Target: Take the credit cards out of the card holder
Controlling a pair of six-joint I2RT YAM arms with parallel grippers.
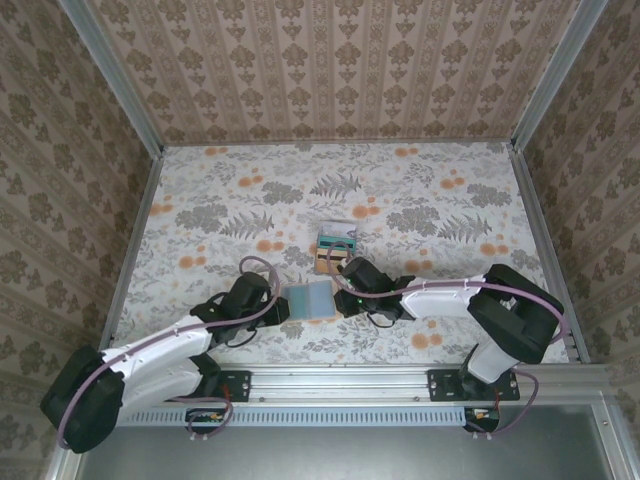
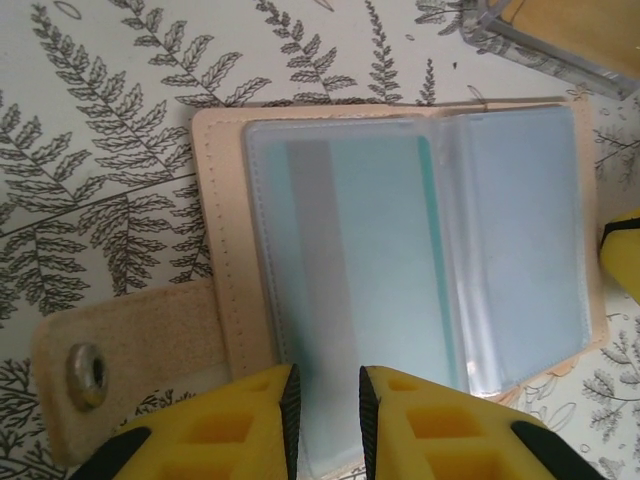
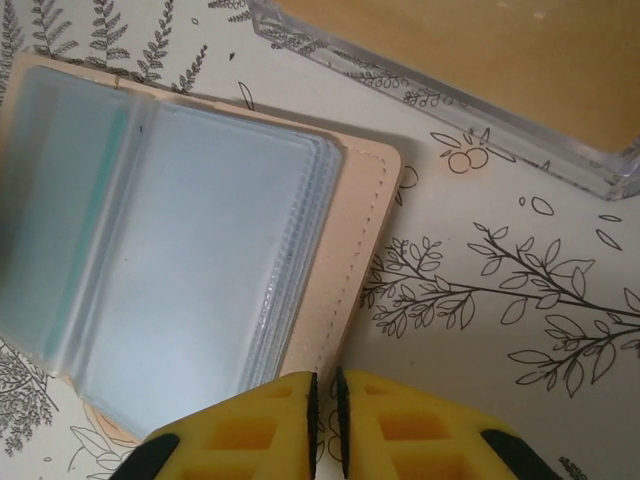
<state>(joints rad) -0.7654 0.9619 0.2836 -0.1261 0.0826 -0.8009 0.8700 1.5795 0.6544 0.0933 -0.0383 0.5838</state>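
left fingers (image 2: 240, 430) a slit apart, over the left part of the open card holder (image 1: 307, 298), mid tabletop (image 1: 450, 200). right fingers (image 3: 260, 425) almost closed at its right edge, hold unclear. part done: orange card (image 1: 328, 262) lies out beyond; teal card (image 2: 380, 290) sleeved inside.

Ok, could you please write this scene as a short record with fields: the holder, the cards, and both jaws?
card holder: open flat on the table, clear sleeves up
inside: one teal card with a grey stripe, in a sleeve, not yet out
loose cards: teal and orange, beyond the holder
left gripper: jaws narrow, part open above the holder
right gripper: jaws almost together at the holder's right edge; grip unclear
strap: unfastened, snap showing
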